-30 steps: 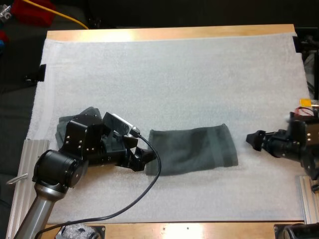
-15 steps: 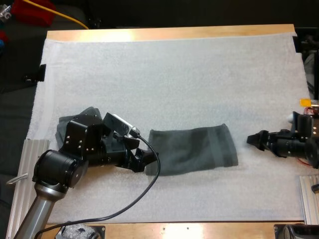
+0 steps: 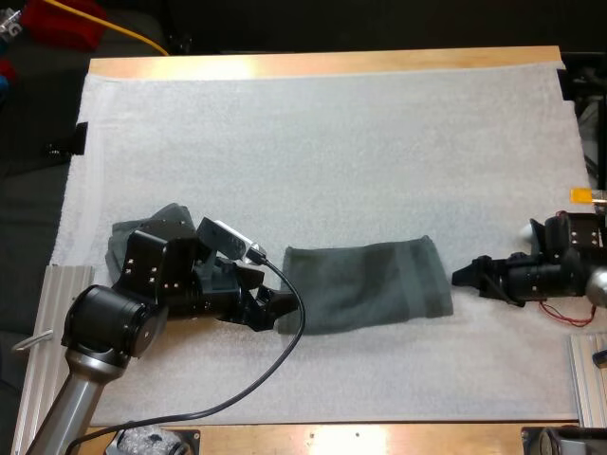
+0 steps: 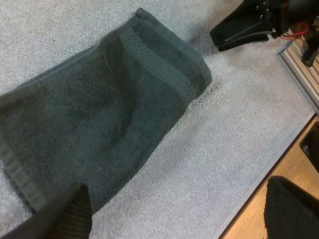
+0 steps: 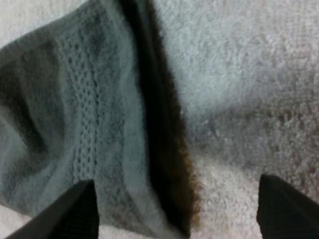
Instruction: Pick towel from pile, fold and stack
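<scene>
Dark grey-green terry towel (image 3: 365, 284), folded into a flat oblong, is lying on the big white cloth mat (image 3: 332, 142). The mat covers most of the light wooden table (image 3: 313, 64). The towel sits in the near half of the mat, roughly between the two arms, long side running left to right.

Next biggest is a second dark grey-green towel, the crumpled one (image 3: 133, 232). It's bunched up at the mat's left side, partly hidden behind my left arm, and apart from the folded one.

Left gripper (image 3: 268, 308) is high above the folded towel's left end. From the left wrist, its two black fingers (image 4: 67, 214) stand wide apart with nothing between them. One hangs over the towel's (image 4: 99, 109) near end. The other arm's gripper (image 4: 239, 27) shows just past the far banded end.

Right gripper (image 3: 465, 275) points at the towel's right end, just beside it. From the right wrist, its jaws are spread too, gripping nothing, with the towel's (image 5: 75, 124) stitched band and folded edge right in front.
</scene>
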You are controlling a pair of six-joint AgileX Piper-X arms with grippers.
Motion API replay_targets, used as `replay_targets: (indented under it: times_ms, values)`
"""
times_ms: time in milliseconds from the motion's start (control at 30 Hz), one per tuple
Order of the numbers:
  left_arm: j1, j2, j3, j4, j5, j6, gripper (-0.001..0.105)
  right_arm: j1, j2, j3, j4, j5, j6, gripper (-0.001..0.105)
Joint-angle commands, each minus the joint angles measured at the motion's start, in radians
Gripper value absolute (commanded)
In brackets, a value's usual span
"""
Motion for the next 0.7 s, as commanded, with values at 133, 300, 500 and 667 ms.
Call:
replay_targets:
  times_ms: [133,300,500,667]
  values:
    - [0.0,-0.004,-0.005,0.003,0.008,-0.009,0.07,-0.002,0.057,-0.005,-0.02,-0.062,-0.006,0.065]
    - [0.0,-0.004,-0.005,0.003,0.006,-0.009,0.07,-0.002,0.098,-0.005,-0.044,-0.077,0.019,0.065]
    - [0.0,-0.004,-0.005,0.003,0.006,-0.009,0.07,0.007,0.132,-0.005,-0.045,-0.123,0.023,0.065]
    - [0.0,-0.004,-0.005,0.003,0.006,-0.009,0.07,0.059,0.153,-0.005,-0.052,-0.12,0.029,0.065]
